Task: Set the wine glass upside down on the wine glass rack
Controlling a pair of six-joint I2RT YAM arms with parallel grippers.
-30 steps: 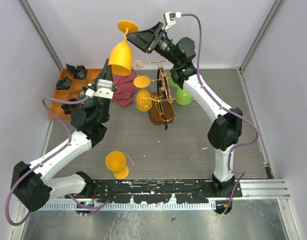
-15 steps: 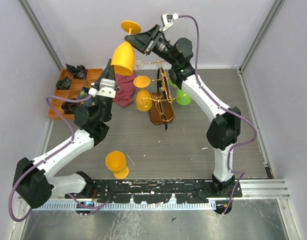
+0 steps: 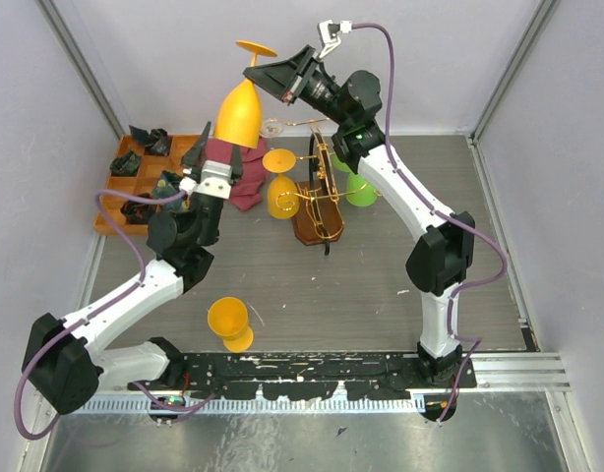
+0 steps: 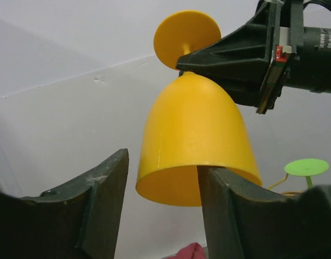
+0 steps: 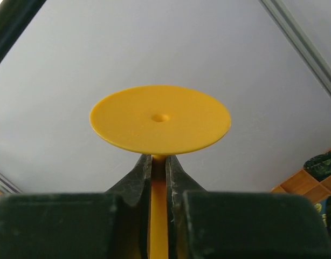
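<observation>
While the right pincer clamps the glass by its stem, foot up and mouth down, high over the back of the tabletop, the rack stands lower and to the right, well apart from it. A hung yellow glass sits on the rack's left side and a green glass on its right, both foot up. A maroon cloth lies heaped just left of the rack, below the held bowl as the top camera sees it. An orange tray with dark bits fills the far left corner. A loose yellow glass rests on the near tabletop beside the left arm.

The left pincer is spread wide just under the bowl. From its wrist camera, one finger stands clear of the rim. The other overlaps the rim, and I cannot tell whether it touches.

From the right wrist only the foot and a sliver of stem between the closed fingers show; the bowl is hidden. The rack's thin wire arms are hard to trace from above.
</observation>
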